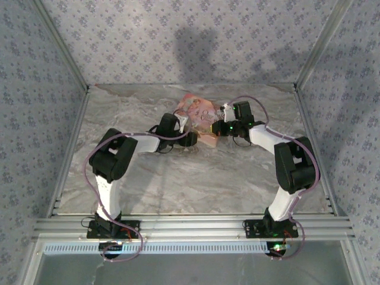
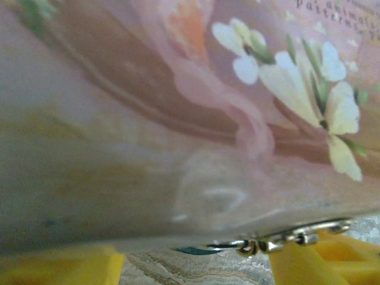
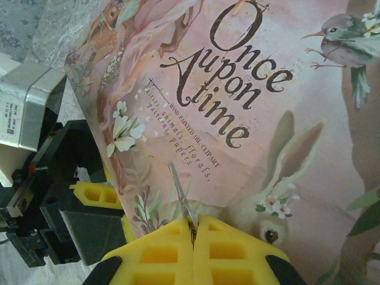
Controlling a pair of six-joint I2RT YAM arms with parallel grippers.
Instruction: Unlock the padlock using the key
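**item: padlock** [image 2: 193, 250]. a teal sliver with silvery metal links beside it, low in the left wrist view. it sits at the bottom edge of the pink box [image 3: 249, 119], between the left fingers. most of its body is hidden and no keyhole can be made out.

**item: left end effector** [image 2: 196, 270]. the yellow fingers stand apart on either side of the lock, with nothing seen clamped. the links lie just beside the finger on the right of that view.

**item: right end effector** [image 3: 193, 228]. closed on the key [image 3: 180, 193], pinching only its base. the thin blade sticks out toward the box's printed face.

**item: table** [image 1: 196, 178]. marbled, and it looks smooth.

**hazards, as judged:**
- the left fingers may pinch the links or the box edge instead of the lock body, leaving the lock free to swing or skid on the table.
- the box hides the keyhole, so the blade may strike cardboard or the lock's shell and be levered askew.
- the grip on the key is slim, so any side load could twist it or pull it out.
- the two end effectors sit near each other by the box, and a misjudged approach could knock them together.
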